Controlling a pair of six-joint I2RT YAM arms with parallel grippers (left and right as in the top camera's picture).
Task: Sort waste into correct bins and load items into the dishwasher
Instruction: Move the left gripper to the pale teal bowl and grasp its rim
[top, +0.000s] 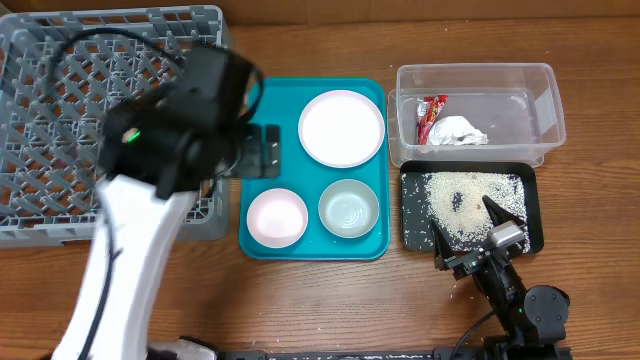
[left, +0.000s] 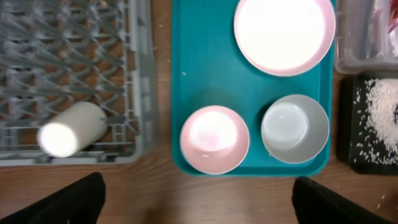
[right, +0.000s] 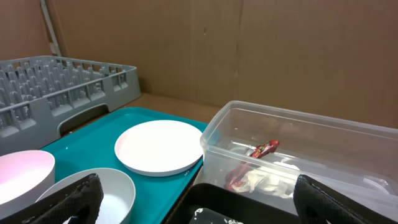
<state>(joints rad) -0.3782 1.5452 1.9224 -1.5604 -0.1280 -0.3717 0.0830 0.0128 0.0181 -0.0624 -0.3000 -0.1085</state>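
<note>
On the teal tray (left: 199, 56): a white plate (top: 341, 128) rimmed pale pink, a pink bowl (top: 276, 217), a pale greenish-white bowl (top: 349, 208). Left of that tray, a grey lattice dish rack (left: 140, 81) with a white cup (left: 71, 129). Right of it, white rice (top: 450, 195) speckling a black tray (top: 533, 200), and a clear tub (top: 545, 110) with a red wrapper (top: 431, 115) and white paper wad (top: 458, 131).

A teal tray (top: 283, 105) with rounded corners lies in the middle of the overhead frame, its long sides running up and down. It rests flat on a brown wooden table (top: 300, 300). In the right wrist view a plain cardboard wall (right: 280, 50) fills the upper half.
</note>
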